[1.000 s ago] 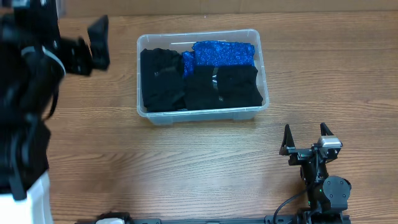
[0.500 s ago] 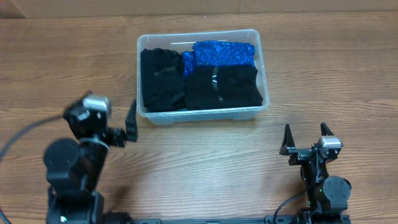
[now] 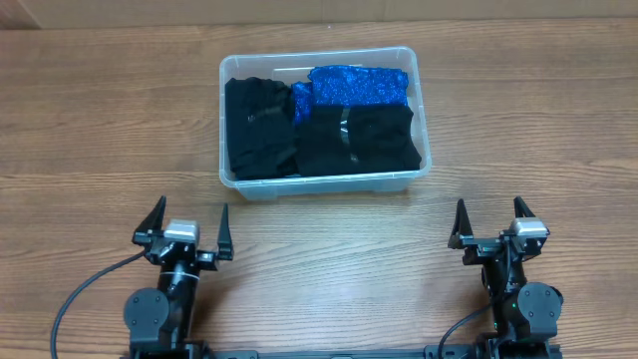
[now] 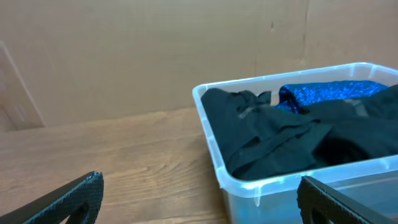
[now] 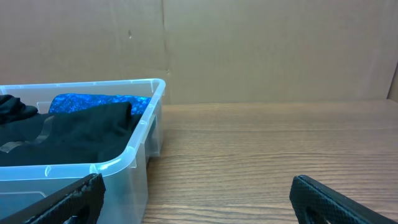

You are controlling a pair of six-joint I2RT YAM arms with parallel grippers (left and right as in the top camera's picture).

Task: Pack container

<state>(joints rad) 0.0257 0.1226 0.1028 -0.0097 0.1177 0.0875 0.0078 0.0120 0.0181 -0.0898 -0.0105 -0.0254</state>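
The clear plastic container point(image 3: 420, 100) stands at the table's middle back, filled with folded black clothes point(image 3: 261, 127) and a blue sparkly cloth point(image 3: 359, 85). It also shows in the left wrist view point(image 4: 217, 162) and the right wrist view point(image 5: 140, 134). My left gripper point(image 3: 185, 225) is open and empty near the front left, short of the container. My right gripper point(image 3: 489, 220) is open and empty near the front right, short of the container's right corner. Each wrist view shows its fingertips spread wide with nothing between them.
A brown cardboard wall point(image 4: 155, 56) stands behind the table. Bare wooden tabletop point(image 3: 329, 249) lies between the two arms. A black cable point(image 3: 75, 289) runs from the left arm's base.
The left arm has swung down from the upper left and is still moving at the front left with its gripper open. The right arm and the container have not moved.
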